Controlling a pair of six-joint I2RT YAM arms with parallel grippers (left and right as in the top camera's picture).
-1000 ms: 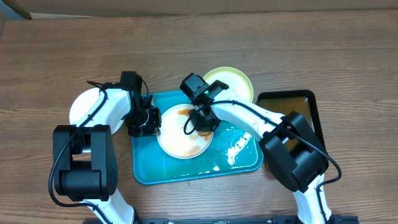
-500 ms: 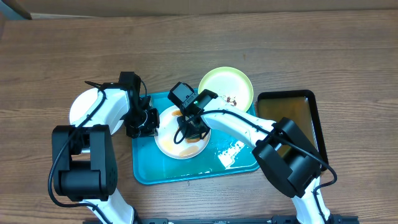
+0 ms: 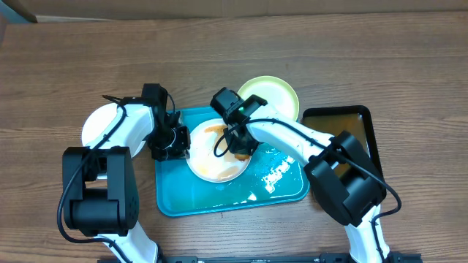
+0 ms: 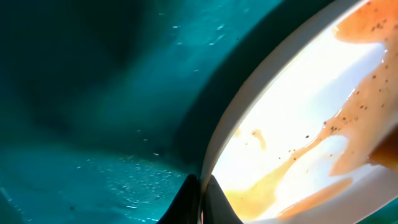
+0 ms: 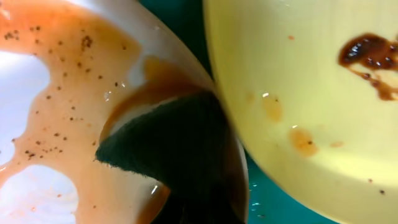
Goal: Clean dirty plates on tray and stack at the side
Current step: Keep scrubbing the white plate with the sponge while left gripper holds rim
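Observation:
A white dirty plate (image 3: 212,164) with orange-brown smears lies on the turquoise tray (image 3: 219,201). My left gripper (image 3: 178,143) is shut on its left rim; the left wrist view shows the jaws (image 4: 200,194) pinching the rim of the plate (image 4: 298,112) over the tray (image 4: 93,93). My right gripper (image 3: 238,145) is shut on a dark sponge (image 5: 177,140) pressed on the plate (image 5: 50,124) near its right rim. The pale green plate (image 3: 274,95) lies over the tray's back edge; it shows a brown smear in the right wrist view (image 5: 298,106). Another white plate (image 3: 95,124) lies left of the tray, under my left arm.
A black tray (image 3: 365,120) of brownish water stands at the right of the turquoise tray. Water and foam lie on the tray's right half (image 3: 274,175). The wooden table (image 3: 234,51) stretches behind.
My right gripper swept the sponge left across the white plate, then back right toward the green plate. My left gripper kept its hold on the rim.

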